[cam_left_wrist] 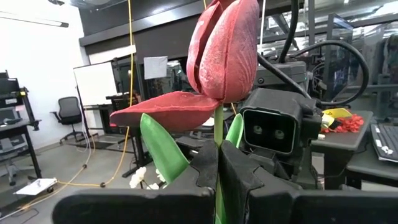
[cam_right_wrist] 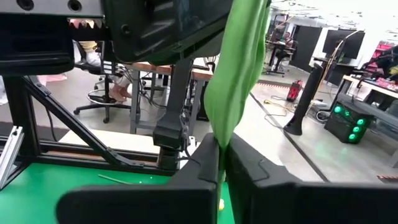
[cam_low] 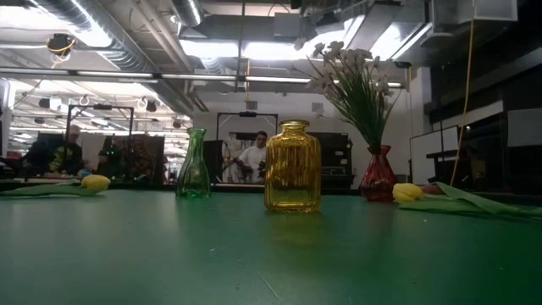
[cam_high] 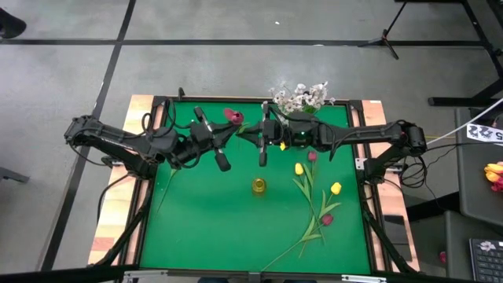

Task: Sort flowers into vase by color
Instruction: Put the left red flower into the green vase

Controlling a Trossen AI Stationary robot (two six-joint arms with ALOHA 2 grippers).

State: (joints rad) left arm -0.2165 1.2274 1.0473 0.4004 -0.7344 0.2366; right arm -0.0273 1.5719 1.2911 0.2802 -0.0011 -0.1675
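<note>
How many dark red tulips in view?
3. One dark red tulip is held up off the mat in the left gripper. Two lie on the green mat, right of the yellow vase: one near the right arm, another lower in the high view. The arms may hide more.

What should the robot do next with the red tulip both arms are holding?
Probably the left pincer should let go. Both pincers are shut on the dark red tulip, the right pincer lower on its stem, and the red vase with white flowers stands on the right arm's side.
</note>
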